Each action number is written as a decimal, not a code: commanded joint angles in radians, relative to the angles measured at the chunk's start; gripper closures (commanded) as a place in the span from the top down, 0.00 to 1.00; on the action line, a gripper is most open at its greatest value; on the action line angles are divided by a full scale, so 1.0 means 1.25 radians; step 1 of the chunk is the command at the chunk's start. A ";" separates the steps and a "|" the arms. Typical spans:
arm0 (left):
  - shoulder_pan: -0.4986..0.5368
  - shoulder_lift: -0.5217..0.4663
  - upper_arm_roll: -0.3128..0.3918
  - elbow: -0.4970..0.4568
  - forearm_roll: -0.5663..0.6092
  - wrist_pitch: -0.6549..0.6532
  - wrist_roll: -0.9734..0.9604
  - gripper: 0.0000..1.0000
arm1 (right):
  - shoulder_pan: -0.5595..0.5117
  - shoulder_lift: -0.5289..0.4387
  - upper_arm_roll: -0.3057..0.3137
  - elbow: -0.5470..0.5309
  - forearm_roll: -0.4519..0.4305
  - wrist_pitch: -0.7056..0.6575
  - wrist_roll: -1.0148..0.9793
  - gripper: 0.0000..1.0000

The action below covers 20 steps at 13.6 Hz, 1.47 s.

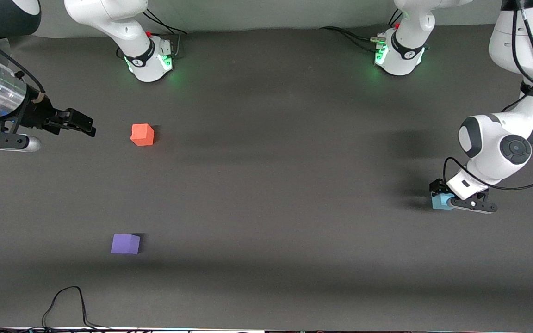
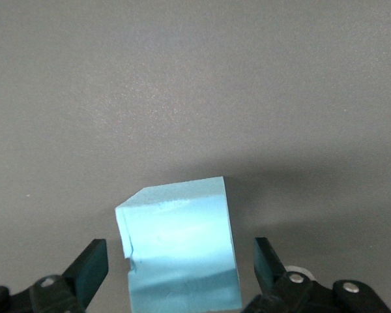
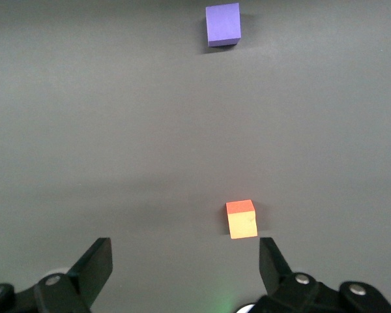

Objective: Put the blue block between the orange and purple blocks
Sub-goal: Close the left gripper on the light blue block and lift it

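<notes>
Dark grey matte table surface [image 1: 266, 185], arm bases along its upper edge. Right gripper [image 1: 83, 124] raised at the right arm's end of the table, waiting, fingers [image 3: 94, 264] spread wide with nothing between. Orange block [image 1: 142, 134] on the surface just beside that gripper's reach; purple block [image 1: 126, 243] nearer the front camera, well apart from the orange one. Blue block [image 1: 441, 200] at the left arm's end, well apart from both. Left gripper [image 1: 451, 196] lowered around blue block [image 2: 179, 248], fingers [image 2: 91, 268] parted on either side, gaps visible, not clamped.
</notes>
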 commanded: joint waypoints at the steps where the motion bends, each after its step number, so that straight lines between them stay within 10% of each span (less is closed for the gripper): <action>1: -0.004 0.002 0.001 0.000 0.004 0.007 -0.013 0.66 | 0.001 -0.004 -0.022 0.009 -0.002 -0.004 0.021 1.00; 3: -0.004 0.002 0.001 0.004 0.003 0.002 -0.013 0.44 | 0.001 0.008 -0.026 0.004 0.000 0.042 0.020 1.00; 6: -0.004 -0.005 0.001 0.033 0.002 -0.033 -0.014 0.43 | -0.003 0.020 -0.032 0.006 0.000 0.079 0.008 1.00; 12: -0.046 -0.089 -0.013 0.255 0.000 -0.471 -0.156 0.43 | 0.004 0.020 -0.047 0.011 0.014 0.093 0.001 1.00; 20: -0.403 -0.059 -0.042 0.394 0.002 -0.595 -0.693 0.43 | 0.007 0.058 -0.039 0.028 0.019 0.083 -0.017 1.00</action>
